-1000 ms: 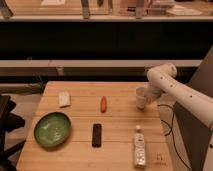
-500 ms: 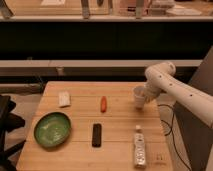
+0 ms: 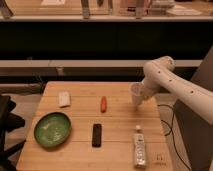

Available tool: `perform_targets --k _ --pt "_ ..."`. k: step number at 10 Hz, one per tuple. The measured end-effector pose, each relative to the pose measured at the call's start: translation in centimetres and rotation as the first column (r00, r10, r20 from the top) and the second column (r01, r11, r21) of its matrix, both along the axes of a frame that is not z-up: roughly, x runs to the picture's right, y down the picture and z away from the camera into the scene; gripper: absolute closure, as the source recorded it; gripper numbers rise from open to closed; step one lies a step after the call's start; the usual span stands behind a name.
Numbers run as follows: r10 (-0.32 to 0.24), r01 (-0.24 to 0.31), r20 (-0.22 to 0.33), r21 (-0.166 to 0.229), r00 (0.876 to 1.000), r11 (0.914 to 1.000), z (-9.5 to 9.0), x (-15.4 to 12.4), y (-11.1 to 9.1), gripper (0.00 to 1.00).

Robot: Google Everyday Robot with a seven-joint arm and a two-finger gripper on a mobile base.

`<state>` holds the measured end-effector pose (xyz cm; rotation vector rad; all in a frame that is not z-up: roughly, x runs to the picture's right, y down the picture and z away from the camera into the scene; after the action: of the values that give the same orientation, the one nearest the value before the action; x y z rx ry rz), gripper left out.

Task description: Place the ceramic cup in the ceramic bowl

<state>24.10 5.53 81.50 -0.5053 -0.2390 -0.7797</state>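
The ceramic cup [image 3: 136,93], small, white and handleless, hangs just above the right rear part of the wooden table [image 3: 120,125]. My gripper [image 3: 143,96] is shut on it from the right, at the end of the white arm that reaches in from the right edge. The ceramic bowl [image 3: 52,129], wide, shallow and green with a paler centre, lies at the table's front left, far from the cup.
A small red object [image 3: 103,103] lies mid-table. A black bar-shaped object [image 3: 97,134] sits in front of it. A white bottle with a whitish label [image 3: 139,149] lies at the front right. A white block [image 3: 64,98] rests at the rear left. A dark chair [image 3: 6,125] stands left of the table.
The gripper with the cup has moved slightly left and a little upward. Nothing else on the table has moved.
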Motion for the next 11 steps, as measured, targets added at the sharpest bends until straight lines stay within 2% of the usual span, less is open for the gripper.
perform_targets --k 7,9,11 --pt "-0.107 0.107 0.060 -0.001 0.992 0.9942 -1.7 -2.6 -0.2 0.96" --pt "-0.141 0.142 0.078 0.002 0.987 0.9899 -2.1 -3.4 -0.3 0.96" --pt "-0.185 0.186 0.103 0.003 0.977 0.9826 -2.4 -5.8 -0.5 0.96"
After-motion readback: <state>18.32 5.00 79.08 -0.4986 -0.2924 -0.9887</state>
